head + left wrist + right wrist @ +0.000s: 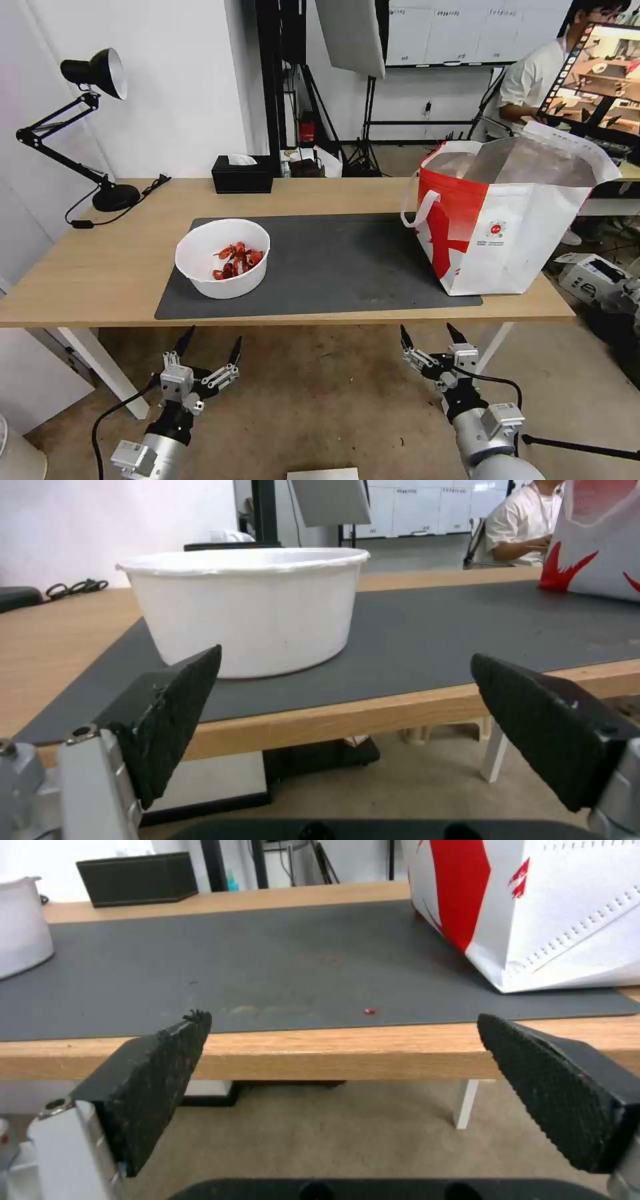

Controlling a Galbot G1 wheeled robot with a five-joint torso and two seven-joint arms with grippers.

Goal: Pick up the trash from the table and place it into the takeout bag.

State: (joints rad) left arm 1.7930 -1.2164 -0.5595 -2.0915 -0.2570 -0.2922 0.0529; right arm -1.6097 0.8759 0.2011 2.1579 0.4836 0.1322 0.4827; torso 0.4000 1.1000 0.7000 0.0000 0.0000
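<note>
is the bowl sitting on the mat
Yes, the bowl rests on the left end of the mat.

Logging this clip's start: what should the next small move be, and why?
Probably advance the open left gripper up and forward to the white bowl: it sits directly ahead on the mat, while both grippers hang in front of the table edge.

Head cam high; wrist cams table-edge (280, 319) level

The bag (507, 227) hides its own contents behind tall walls, and its small round logo (495, 230) is too small to read. The bowl (250, 605) conceals its contents in the left wrist view and is cut off in the right wrist view.
</note>
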